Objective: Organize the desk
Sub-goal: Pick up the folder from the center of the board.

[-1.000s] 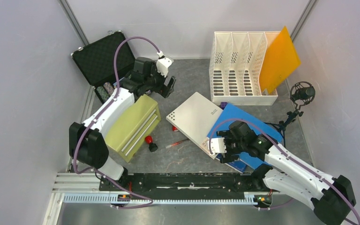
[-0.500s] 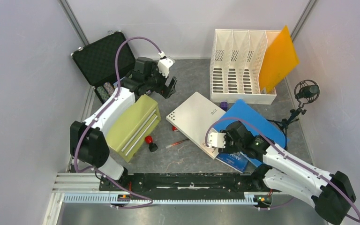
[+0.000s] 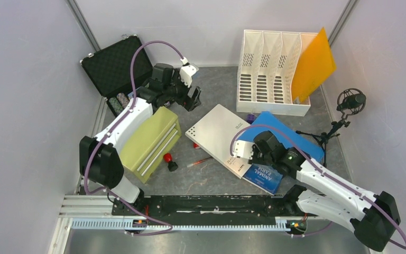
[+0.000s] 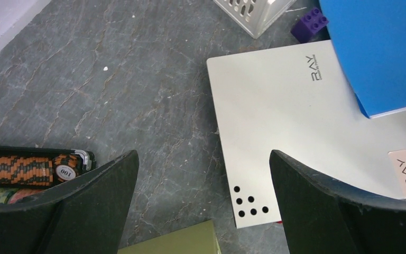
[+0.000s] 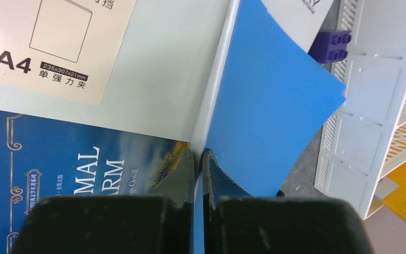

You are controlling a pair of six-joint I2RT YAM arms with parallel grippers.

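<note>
The dark grey veined desk (image 3: 217, 84) carries a white A4 folder (image 3: 219, 135), with a blue folder (image 3: 285, 135) lying partly over it and over a blue book (image 3: 264, 177). My right gripper (image 3: 251, 153) is shut on the blue folder's near edge. In the right wrist view its jaws (image 5: 198, 153) pinch that thin blue sheet (image 5: 264, 106) beside the white folder (image 5: 153, 84) and the book (image 5: 74, 174). My left gripper (image 3: 193, 98) hangs open over bare desk, empty. The left wrist view has its fingers (image 4: 201, 159) astride the white folder's corner (image 4: 285, 121).
A yellow-green drawer cabinet (image 3: 150, 143) stands at the left, an open black case (image 3: 113, 66) with poker chips (image 3: 119, 101) behind it. A white file rack (image 3: 269, 74) holds an orange folder (image 3: 313, 63). A microphone (image 3: 351, 100), purple brick (image 3: 251, 118), red stamp (image 3: 169, 160) and red pen (image 3: 198, 162) lie around.
My right gripper has closed from open onto the blue folder's edge and shifted slightly up-left, uncovering more of the book. The left arm has barely moved.
</note>
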